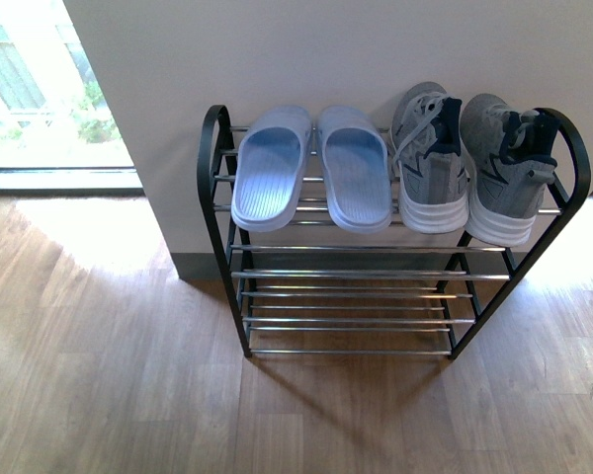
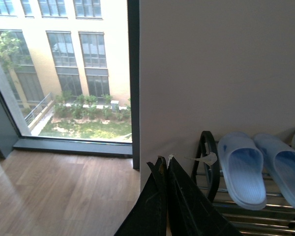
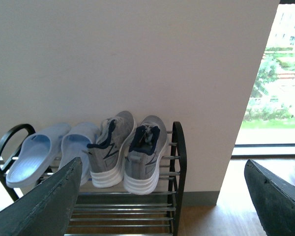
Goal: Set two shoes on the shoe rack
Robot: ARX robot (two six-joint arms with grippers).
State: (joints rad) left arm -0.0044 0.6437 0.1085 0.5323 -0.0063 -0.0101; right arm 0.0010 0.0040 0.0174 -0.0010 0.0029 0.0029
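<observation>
From the body camera I see the black tube-frame shoe rack with silver bar shelves (image 1: 351, 296) against the white wall, its top tier carrying, left to right, the pair of pale blue rubber slides (image 1: 311, 166) and the pair of grey knit lace-up sneakers with white soles (image 1: 469, 168), all four heels toward me and each pair side by side. My left gripper (image 2: 166, 164) has its jaws pressed together on nothing, well short of the rack's left end. My right gripper (image 3: 162, 196) has its jaws spread wide and empty, facing the rack.
</observation>
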